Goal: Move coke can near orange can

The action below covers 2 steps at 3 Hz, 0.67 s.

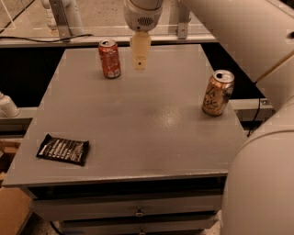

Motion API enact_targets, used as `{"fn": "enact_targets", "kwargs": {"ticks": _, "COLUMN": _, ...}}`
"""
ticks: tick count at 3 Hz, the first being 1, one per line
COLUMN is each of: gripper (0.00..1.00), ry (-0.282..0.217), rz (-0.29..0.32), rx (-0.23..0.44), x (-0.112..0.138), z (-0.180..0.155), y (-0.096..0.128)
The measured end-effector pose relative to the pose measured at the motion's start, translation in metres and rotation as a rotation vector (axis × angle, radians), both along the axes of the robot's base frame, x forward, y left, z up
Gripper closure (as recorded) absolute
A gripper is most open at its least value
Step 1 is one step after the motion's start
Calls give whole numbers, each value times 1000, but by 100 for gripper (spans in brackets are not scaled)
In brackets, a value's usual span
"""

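The grey table is the reference for all places here. The coke can stands upright on the table close to its far edge, a little left of the middle of that edge, with some bare surface between it and the far-left corner. The orange can stands upright very near the right edge of the table, about half way along this edge, so there is almost no room on its right side. A flat black packet lies near the front-left corner of the table, a bit inside from the left and front edges. The whole middle of the table, from the far edge down to the front edge, is bare, and this wide band lies between the two cans, which are well apart. Under the front edge of the table the drawer fronts are visible. The gripper hangs over the far part of the table, near the middle of the far edge and just to the right of the coke can, not touching it. It points down at a slant from a round white wrist. Whether the gripper is spread or closed, I cannot tell. The thick white arm comes from the front-right corner side of the table, rises over the right edge and bends back to the wrist.
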<state>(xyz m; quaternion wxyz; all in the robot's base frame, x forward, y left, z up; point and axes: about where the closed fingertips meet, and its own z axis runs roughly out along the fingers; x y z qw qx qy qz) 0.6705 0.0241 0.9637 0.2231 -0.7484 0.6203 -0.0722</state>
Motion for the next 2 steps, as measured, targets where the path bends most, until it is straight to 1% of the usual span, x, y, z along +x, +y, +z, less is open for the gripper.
{"fn": "enact_targets", "kwargs": {"ticks": 1, "gripper": 0, "ry": -7, "rz": 20, "rx": 70, "x": 13, "z": -7, "y": 21}}
{"fn": "enact_targets", "kwargs": {"ticks": 2, "gripper": 0, "ry": 21, "rz": 15, "rx": 169, "x": 24, "z": -11, "y": 34}}
